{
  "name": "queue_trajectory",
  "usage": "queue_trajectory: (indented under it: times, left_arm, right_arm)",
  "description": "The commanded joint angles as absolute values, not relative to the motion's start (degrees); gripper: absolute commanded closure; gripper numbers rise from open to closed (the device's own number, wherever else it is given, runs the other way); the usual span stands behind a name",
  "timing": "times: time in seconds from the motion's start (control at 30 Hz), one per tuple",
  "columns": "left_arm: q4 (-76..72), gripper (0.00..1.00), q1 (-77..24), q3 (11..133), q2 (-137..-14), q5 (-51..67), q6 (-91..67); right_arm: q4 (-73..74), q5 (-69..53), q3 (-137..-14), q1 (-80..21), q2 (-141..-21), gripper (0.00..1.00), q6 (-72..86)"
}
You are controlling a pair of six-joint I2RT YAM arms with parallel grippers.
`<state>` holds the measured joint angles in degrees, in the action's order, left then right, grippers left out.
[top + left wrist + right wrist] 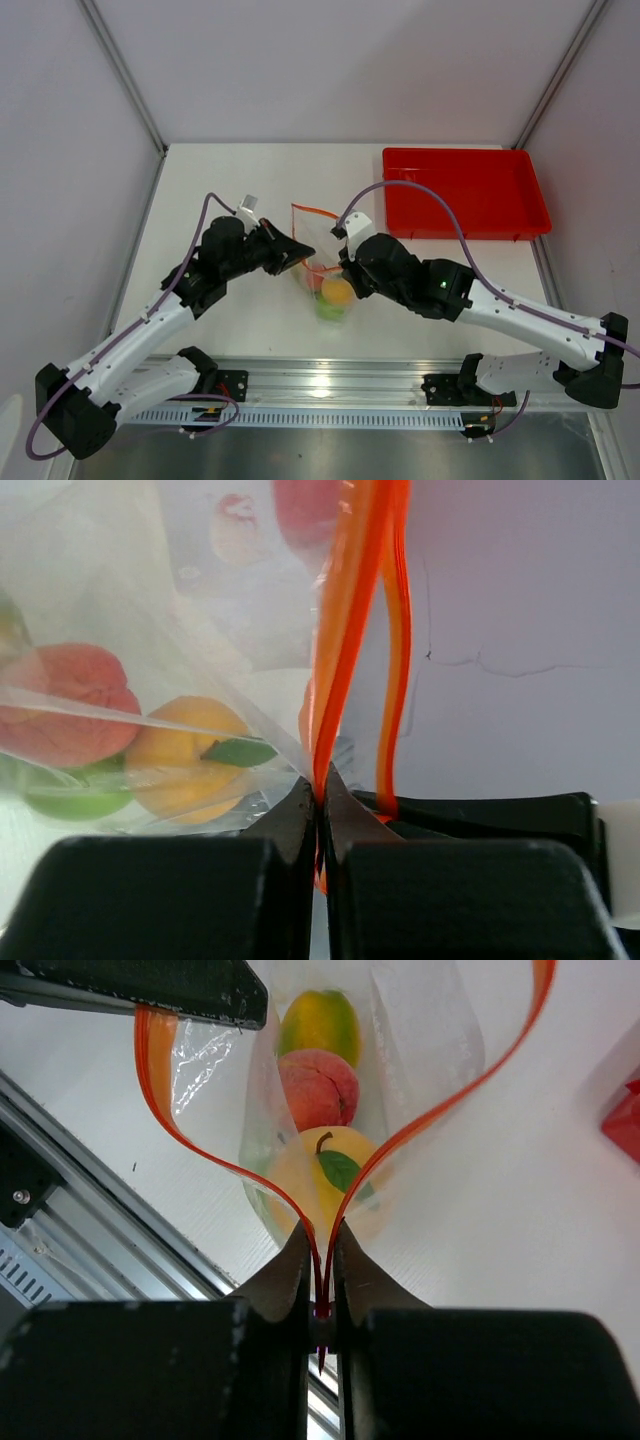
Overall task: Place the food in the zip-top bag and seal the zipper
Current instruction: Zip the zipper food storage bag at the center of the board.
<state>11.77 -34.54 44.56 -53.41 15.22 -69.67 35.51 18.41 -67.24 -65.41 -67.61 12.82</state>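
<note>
The clear zip-top bag (318, 266) hangs between my two grippers above the table, with the food inside. Through the plastic I see a yellow-green mango (320, 1025), a reddish peach (318, 1088) and a yellow-orange fruit with a leaf (312, 1182); a green apple (70, 800) lies lowest. My left gripper (320, 785) is shut on one strip of the orange-red zipper (345, 630), partway along. My right gripper (320, 1250) is shut on the zipper (440, 1100) at one end, both strips pinched together. Beyond that pinch the two strips spread apart in a V.
A red tray (465, 190) lies at the back right of the white table (220, 180). The metal rail (330, 385) with both arm bases runs along the near edge. The left gripper's black finger (150, 985) shows at the top of the right wrist view.
</note>
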Motion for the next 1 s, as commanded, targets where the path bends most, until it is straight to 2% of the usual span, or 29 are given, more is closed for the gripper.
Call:
queue_trajectory:
  times: [0.0,0.03,0.1,0.13,0.2,0.23,0.27,0.33,0.43,0.57,0.63,0.77,0.97]
  left_arm:
    - [12.2,0.97,-34.7,45.3,-50.7,12.9,-65.7]
    - [12.7,0.94,-34.7,45.4,-49.6,12.1,-64.3]
    - [15.1,0.81,-34.7,46.2,-48.2,9.2,-62.3]
    - [16.7,0.68,-34.7,47.4,-46.9,8.0,-59.8]
    - [20.5,0.58,-34.7,49.3,-45.7,4.8,-56.9]
    - [22.0,0.44,-34.7,50.9,-44.6,3.6,-54.3]
    - [24.7,0.34,-34.7,52.1,-44.0,2.4,-52.9]
    - [26.5,0.22,-34.7,53.4,-42.6,0.3,-48.4]
    - [20.9,0.11,-34.7,52.7,-39.0,3.8,-38.4]
    - [13.4,0.07,-34.8,53.0,-37.6,13.7,-28.9]
    - [12.6,0.07,-34.8,54.5,-39.9,17.8,-24.6]
    - [4.8,0.08,-34.7,53.1,-41.6,33.3,-19.1]
    - [-1.3,0.08,-34.9,51.3,-43.2,44.1,-7.0]
  right_arm:
    - [35.2,18.0,-71.7,-65.7,-67.2,1.00,8.2]
    - [35.2,16.3,-71.8,-65.8,-67.0,1.00,7.6]
    - [35.6,14.4,-72.4,-65.7,-66.7,1.00,5.1]
    - [35.9,13.3,-72.7,-65.7,-66.7,1.00,4.7]
    - [37.0,12.3,-73.5,-65.7,-66.7,1.00,2.9]
    - [37.2,11.6,-73.6,-65.7,-66.5,1.00,2.2]
    - [37.5,10.2,-73.6,-65.7,-66.5,1.00,1.5]
    - [37.8,8.4,-73.6,-65.6,-66.0,1.00,0.3]
    - [37.9,4.4,-73.2,-65.7,-65.0,1.00,-2.8]
    - [37.9,1.3,-73.5,-64.8,-63.9,1.00,-4.1]
    - [38.0,0.7,-74.2,-64.0,-63.9,1.00,-4.4]
    - [38.3,-4.4,-74.6,-60.5,-64.3,1.00,-4.6]
    - [36.9,-11.9,-73.0,-56.3,-63.8,1.00,-4.0]
